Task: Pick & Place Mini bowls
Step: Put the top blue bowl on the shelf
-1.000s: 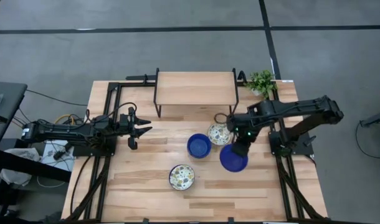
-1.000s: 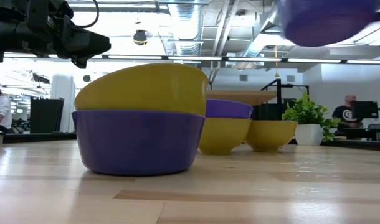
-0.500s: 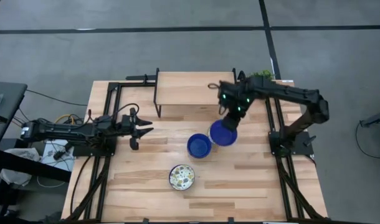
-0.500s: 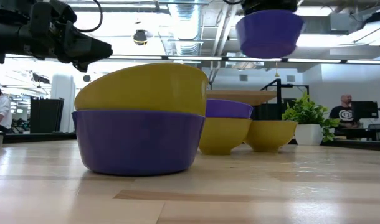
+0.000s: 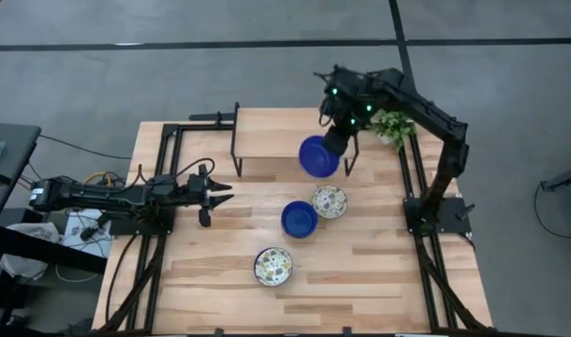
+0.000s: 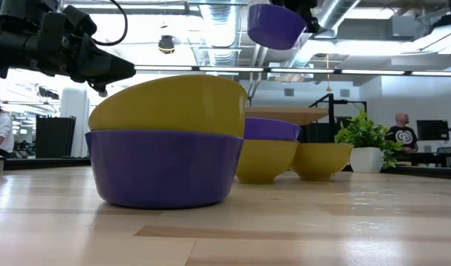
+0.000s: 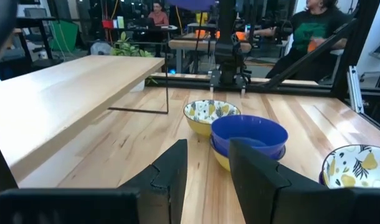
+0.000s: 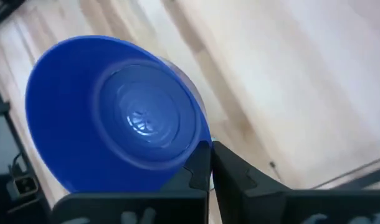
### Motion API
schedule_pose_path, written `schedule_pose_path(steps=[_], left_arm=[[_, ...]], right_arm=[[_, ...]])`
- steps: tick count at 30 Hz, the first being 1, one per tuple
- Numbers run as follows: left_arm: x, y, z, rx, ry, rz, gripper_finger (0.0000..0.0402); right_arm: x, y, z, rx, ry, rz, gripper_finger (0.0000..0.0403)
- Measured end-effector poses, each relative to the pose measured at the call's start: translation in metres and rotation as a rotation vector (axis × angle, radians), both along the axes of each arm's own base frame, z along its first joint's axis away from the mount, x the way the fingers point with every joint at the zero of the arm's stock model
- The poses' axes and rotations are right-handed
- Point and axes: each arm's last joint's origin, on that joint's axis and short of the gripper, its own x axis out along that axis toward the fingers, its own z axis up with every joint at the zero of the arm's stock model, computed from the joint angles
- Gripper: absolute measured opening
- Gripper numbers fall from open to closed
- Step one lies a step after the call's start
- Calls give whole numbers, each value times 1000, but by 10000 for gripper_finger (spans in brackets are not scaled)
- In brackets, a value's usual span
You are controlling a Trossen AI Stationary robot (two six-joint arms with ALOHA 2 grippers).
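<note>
Blue bowl (image 5: 317, 155) | empty | pinched by right tool (image 5: 334, 143) | over shelf (image 5: 290, 132)

Glossy blue bowl (image 8: 115, 112); smooth pale wood table (image 5: 379, 271)

held blue bowl (image 5: 317, 155): glossy, tilted, rim pinched in my right fingers (image 8: 199, 169), lifted
second blue bowl (image 5: 299, 219): upright, nested on a floral one, below
floral bowls: one (image 5: 329, 201) touching it, one (image 5: 272, 266) apart, nearer

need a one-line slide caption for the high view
Right tool carries a glossy blue mini bowl above the raised wooden shelf; five bowls sit on the table, left tool waits open.
</note>
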Motion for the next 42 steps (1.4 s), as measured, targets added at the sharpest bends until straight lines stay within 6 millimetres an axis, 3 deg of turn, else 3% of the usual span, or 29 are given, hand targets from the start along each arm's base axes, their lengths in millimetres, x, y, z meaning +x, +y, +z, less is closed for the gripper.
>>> schedule_pose_path(steps=[13, 23, 42], left_arm=[[0, 0, 1, 0, -6, 0, 116], [0, 0, 1, 0, -6, 0, 116], [0, 0, 1, 0, -6, 0, 116]], right_arm=[[-27, -54, 3, -64, 18, -220, 0], [-46, -79, 2, -70, 32, -344, 0], [-5, -118, -61, 11, 198, -269, 0]])
